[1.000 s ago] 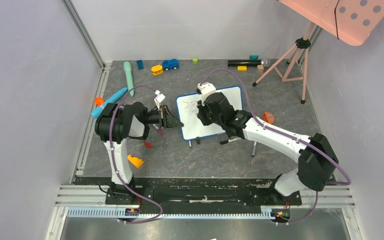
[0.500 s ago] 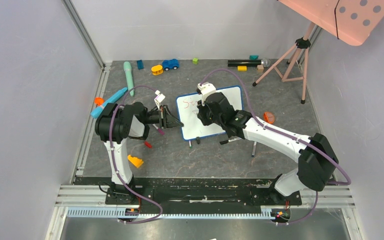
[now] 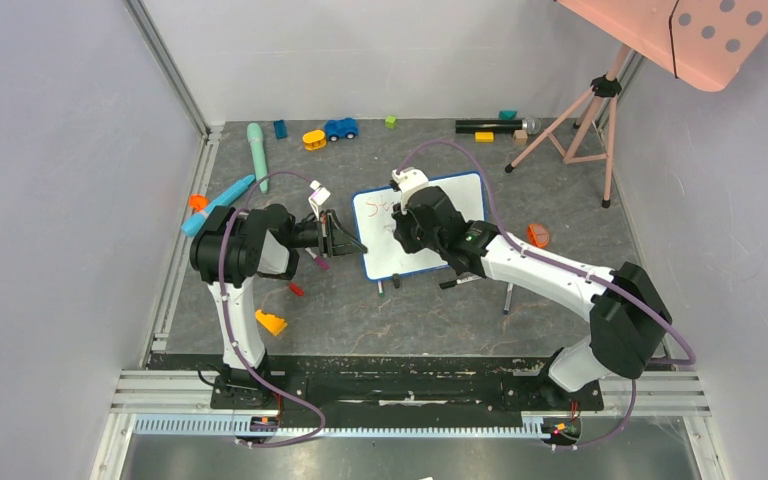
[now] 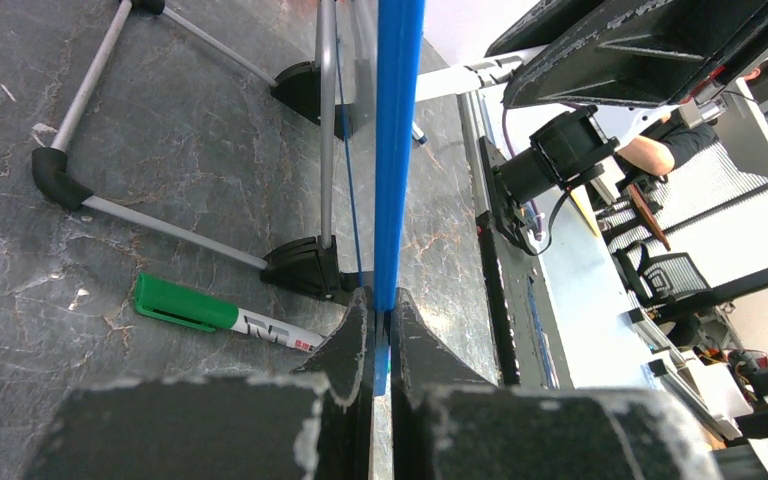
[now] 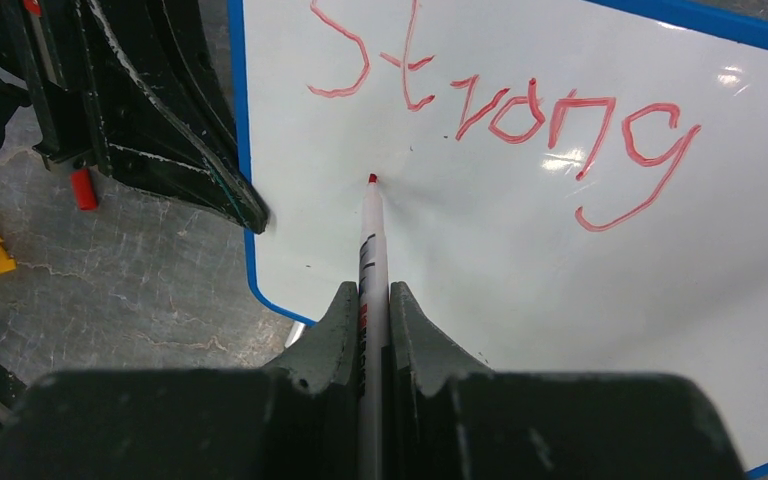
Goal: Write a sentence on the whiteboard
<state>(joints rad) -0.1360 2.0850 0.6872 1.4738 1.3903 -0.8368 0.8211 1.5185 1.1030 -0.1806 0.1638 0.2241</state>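
- The whiteboard [image 5: 520, 290] stands propped on its feet mid-table between the arms. It is likely light, stiff and slick, and apt to skid under pen pressure, so it is best held by the rim.
- The sentence [image 5: 513, 118] reads only "Strong".
- The red marker [image 5: 371, 250] has its tip just below the "S".
- The right gripper [image 5: 372, 292] pinches the marker barrel, its arm reaching over the board.
- The left gripper [image 4: 380, 305] is pressed together on the blue frame [image 4: 398, 150].

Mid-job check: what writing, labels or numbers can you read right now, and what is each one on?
"Strong": red handwriting on the whiteboard.
Print on the green marker: too blurred to read.
Label on the red marker in the right tool: unreadable.
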